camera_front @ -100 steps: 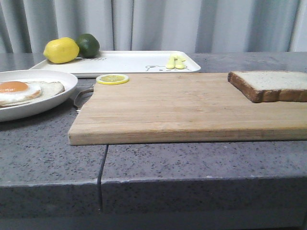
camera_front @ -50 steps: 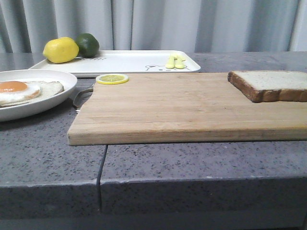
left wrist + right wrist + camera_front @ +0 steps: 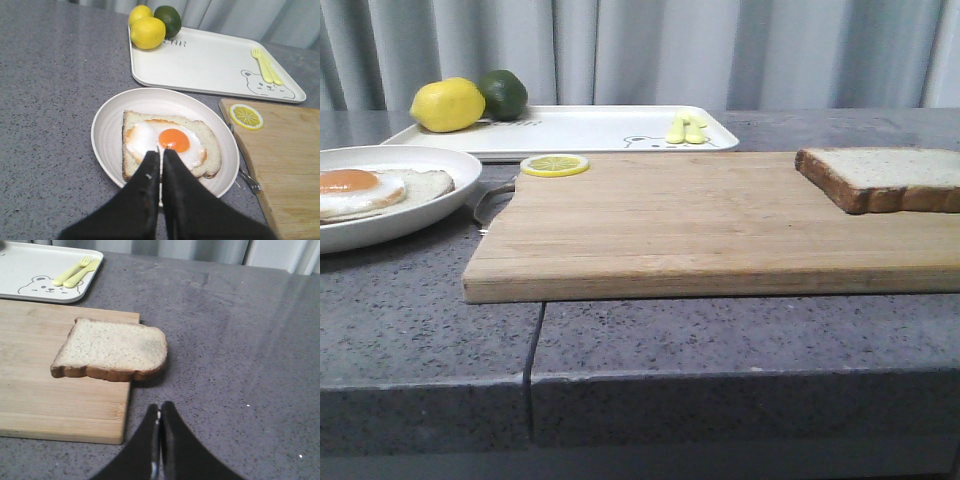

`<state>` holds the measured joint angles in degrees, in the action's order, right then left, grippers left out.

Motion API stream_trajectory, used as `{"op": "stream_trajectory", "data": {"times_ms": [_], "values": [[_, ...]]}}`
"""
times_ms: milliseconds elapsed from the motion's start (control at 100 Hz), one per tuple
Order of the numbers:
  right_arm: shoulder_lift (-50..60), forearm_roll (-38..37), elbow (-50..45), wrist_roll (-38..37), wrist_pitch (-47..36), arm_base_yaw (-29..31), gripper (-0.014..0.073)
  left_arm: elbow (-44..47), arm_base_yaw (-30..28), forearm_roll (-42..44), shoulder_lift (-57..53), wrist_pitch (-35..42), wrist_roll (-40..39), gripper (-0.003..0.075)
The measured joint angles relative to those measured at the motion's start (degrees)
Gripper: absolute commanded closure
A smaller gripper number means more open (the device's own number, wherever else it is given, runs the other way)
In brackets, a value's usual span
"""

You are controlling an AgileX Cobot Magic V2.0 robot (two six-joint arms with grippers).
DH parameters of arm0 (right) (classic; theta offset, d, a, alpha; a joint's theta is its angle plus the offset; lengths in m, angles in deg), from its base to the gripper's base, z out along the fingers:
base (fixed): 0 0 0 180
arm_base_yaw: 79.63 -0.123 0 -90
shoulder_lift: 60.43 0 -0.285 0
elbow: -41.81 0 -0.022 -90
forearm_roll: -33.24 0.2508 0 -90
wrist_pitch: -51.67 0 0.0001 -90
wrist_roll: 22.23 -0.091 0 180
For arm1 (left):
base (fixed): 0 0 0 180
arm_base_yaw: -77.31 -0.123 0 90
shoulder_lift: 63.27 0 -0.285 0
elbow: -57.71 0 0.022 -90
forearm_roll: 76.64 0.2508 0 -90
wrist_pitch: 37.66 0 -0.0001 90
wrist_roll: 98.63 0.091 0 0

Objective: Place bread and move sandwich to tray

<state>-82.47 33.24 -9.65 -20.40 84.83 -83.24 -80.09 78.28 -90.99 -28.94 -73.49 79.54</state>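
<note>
Two tools closed, holding nothing – left tool over sandwich, right tool near bread, tray lettering partly hidden – "CAR" legible

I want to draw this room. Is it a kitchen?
Probably a kitchen or a mock one: a grey stone counter, a cutting board with bread, and an egg on bread on a plate. Curtains hang behind.

Bread pale w/ brown crust; tray white w/ bear drawing; table speckled grey; cutting board light wood.
</note>
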Motion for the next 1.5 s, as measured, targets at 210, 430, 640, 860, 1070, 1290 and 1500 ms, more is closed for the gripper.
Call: {"op": "stream_trajectory", "data": {"times_ms": [210,430,640,860,1070,1290,1500], "values": [[-9.3,5.2,8.4,-0.1,2.3,0.0,0.0662,-13.5,0.0,0.0,13.1,-8.5,1.0,0.0739],[-16.5,6.3,11.2,-0.1,4.0,0.0,0.0661,-17.0,0.0,-0.1,19.4,-9.8,2.6,0.0739],[-17.8,6.3,11.2,-0.1,5.0,0.0,0.0473,-17.0,0.0,-0.1,20.3,-10.0,5.7,0.0671],[-17.8,6.4,11.2,-0.3,5.0,0.0,0.0103,-17.0,0.0,-0.2,20.3,-10.1,6.1,0.0353],[-17.8,6.4,11.2,-0.3,5.0,0.0,0.0067,-17.0,0.0,-0.2,20.3,-10.1,6.1,0.0262],[-17.8,6.4,11.2,-0.3,4.7,0.0,0.0067,-17.0,0.0,-0.2,20.3,-10.1,6.1,0.0271],[-17.8,6.4,11.2,-0.3,4.6,0.0,0.0067,-17.0,0.0,-0.2,20.3,-10.1,6.2,0.0283]]}}
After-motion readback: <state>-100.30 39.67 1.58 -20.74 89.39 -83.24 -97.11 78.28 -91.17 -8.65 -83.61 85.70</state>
